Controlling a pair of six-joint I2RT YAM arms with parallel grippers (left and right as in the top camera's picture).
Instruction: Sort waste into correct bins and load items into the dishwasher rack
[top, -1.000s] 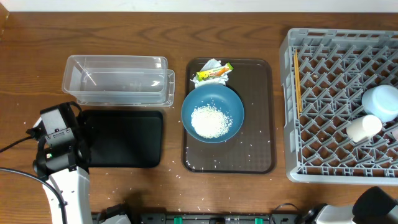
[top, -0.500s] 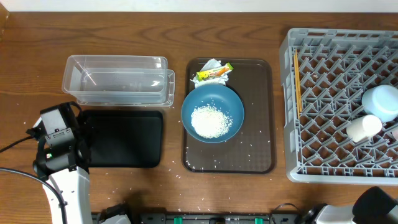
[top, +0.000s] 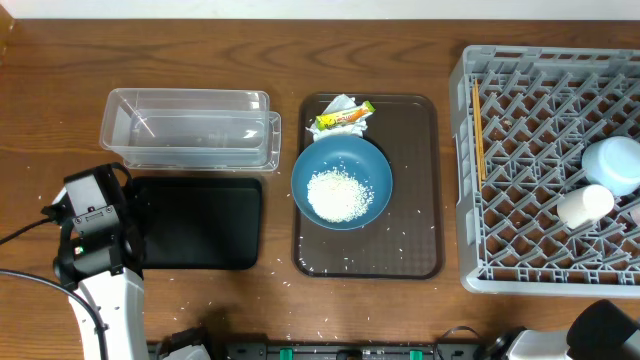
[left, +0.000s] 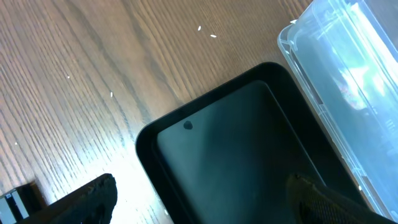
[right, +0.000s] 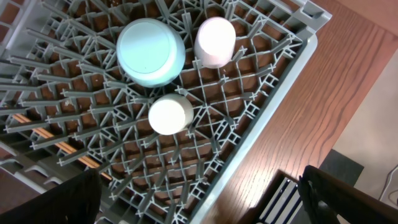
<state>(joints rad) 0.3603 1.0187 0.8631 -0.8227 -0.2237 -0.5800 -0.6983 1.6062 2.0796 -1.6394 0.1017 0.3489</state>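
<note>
With left pincer and right pincer apart, reach past shallow black rectangular tray beneath; grip large dark-blue bowl by rim, keep white rice grains level.

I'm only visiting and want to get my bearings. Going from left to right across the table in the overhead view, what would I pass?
Black tray → dark-blue bowl holding rice → chopsticks → white cup.
</note>
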